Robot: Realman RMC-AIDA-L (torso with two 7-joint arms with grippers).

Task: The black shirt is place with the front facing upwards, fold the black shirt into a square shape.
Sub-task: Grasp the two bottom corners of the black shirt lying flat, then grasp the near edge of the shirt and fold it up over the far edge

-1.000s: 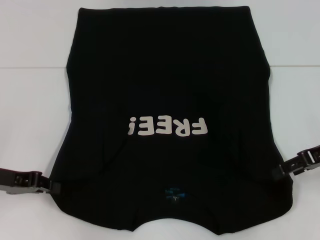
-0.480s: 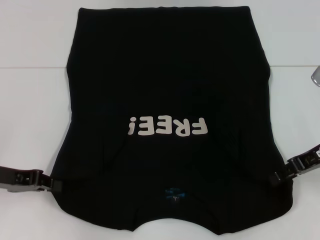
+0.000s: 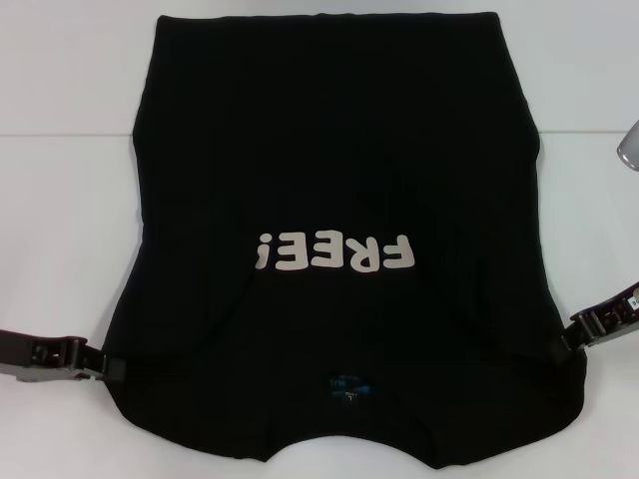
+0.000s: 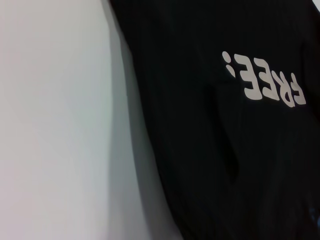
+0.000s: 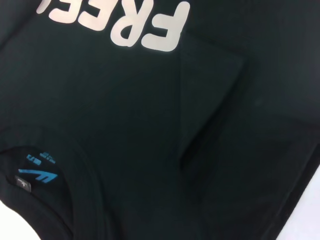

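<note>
The black shirt (image 3: 329, 150) lies flat on the white table, front up, collar toward me, both sleeves folded in onto the body. Its cream "FREE!" lettering (image 3: 334, 254) and blue neck label (image 3: 346, 385) show. My left gripper (image 3: 108, 371) is low at the shirt's left edge near the shoulder. My right gripper (image 3: 567, 345) is at the shirt's right edge near the other shoulder. The left wrist view shows the shirt (image 4: 210, 150) and its lettering (image 4: 265, 80). The right wrist view shows the shirt (image 5: 125, 110), a folded-in sleeve edge (image 5: 210, 105) and the label (image 5: 40, 167).
The white table (image 3: 60, 220) shows on both sides of the shirt and beyond it. A grey rounded object (image 3: 629, 148) pokes in at the right edge of the head view.
My right gripper has slid a little outward to the right and toward me along the shirt's edge. My left gripper has shifted slightly away from me. The grey object has come into view at right.
</note>
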